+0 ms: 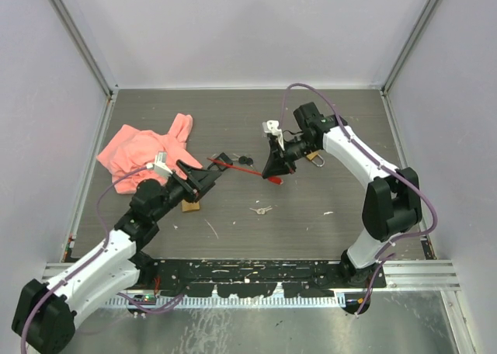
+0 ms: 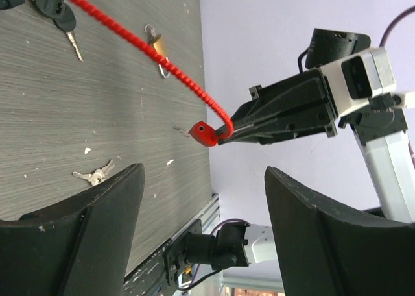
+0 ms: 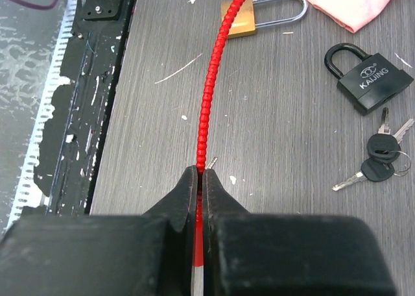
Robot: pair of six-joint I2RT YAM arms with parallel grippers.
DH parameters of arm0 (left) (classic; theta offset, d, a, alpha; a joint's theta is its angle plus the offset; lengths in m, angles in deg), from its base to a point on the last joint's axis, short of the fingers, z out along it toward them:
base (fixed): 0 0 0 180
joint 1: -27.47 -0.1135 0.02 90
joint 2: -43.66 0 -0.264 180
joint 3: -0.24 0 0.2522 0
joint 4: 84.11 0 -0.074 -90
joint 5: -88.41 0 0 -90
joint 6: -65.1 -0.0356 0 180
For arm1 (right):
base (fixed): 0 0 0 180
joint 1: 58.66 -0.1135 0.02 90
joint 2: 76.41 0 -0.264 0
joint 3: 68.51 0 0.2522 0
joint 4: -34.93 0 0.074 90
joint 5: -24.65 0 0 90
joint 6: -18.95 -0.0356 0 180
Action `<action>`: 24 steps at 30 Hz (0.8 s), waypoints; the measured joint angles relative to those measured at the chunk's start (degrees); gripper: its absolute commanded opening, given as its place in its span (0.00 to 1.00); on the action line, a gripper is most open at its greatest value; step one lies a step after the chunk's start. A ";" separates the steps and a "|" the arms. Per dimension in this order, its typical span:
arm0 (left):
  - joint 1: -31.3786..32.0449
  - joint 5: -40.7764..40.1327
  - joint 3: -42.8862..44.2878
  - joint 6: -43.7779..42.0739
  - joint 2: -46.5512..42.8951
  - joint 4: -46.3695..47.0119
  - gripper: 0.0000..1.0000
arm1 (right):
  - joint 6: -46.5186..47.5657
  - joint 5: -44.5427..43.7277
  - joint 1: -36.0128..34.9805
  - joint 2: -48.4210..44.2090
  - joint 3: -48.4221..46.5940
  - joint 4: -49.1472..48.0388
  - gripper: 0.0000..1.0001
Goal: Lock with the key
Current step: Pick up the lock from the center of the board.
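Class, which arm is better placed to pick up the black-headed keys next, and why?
Likely left. The left claw is open and empty, with the black-headed keys lying just ahead; the right claw is shut on the red cable.

Black padlock (image 3: 374, 75), shackle shut, lying flat; black-headed keys (image 3: 379, 160) on ring just beside; red ribbed cable (image 3: 209, 95) nearby.

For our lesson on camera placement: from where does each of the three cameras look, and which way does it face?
Top external: above and behind the bases, looking down on the table; left arm and right arm show.
Left wrist: faces across the table at the right gripper; its own open left gripper frames the bottom.
Right wrist: looks down along the cable; its own gripper, shut on it, fills the bottom.
Shared: both wrist views show the cable and black keys.
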 measured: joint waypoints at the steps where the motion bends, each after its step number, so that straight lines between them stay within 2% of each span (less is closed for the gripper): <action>1: 0.92 -1.07 1.31 0.17 1.42 -0.76 0.76 | -0.28 0.00 0.00 -0.46 0.74 -0.72 0.01; 4: 3.54 -4.02 5.11 1.33 5.81 -2.84 0.74 | -0.68 -0.28 -0.11 -1.46 2.60 -2.49 0.01; 6: 5.01 -5.55 7.17 2.01 8.68 -3.50 0.68 | -0.66 -0.70 -0.31 -1.81 3.41 -3.61 0.01; 14: 8.15 -8.22 11.72 4.70 20.59 -2.54 0.56 | -0.33 -3.43 -1.14 -4.46 7.13 -7.17 0.01; 18: 9.51 -8.24 13.46 5.49 25.00 -1.49 0.40 | 0.28 -5.09 -2.03 -6.05 8.33 -8.33 0.01; 20: 9.86 -8.20 14.10 5.81 26.58 -0.46 0.23 | 0.79 -5.92 -2.40 -6.67 8.83 -8.55 0.01; 21: 9.94 -8.13 14.47 5.84 27.45 0.33 0.10 | 1.14 -6.34 -2.56 -6.93 9.05 -8.63 0.01; 22: 9.99 -8.11 14.75 5.86 28.17 1.16 0.02 | 1.44 -6.93 -2.62 -7.21 9.33 -8.70 0.01; 24: 10.03 -7.87 15.23 5.64 29.29 2.99 0.00 | 2.01 -7.82 -2.69 -7.43 9.68 -8.74 0.01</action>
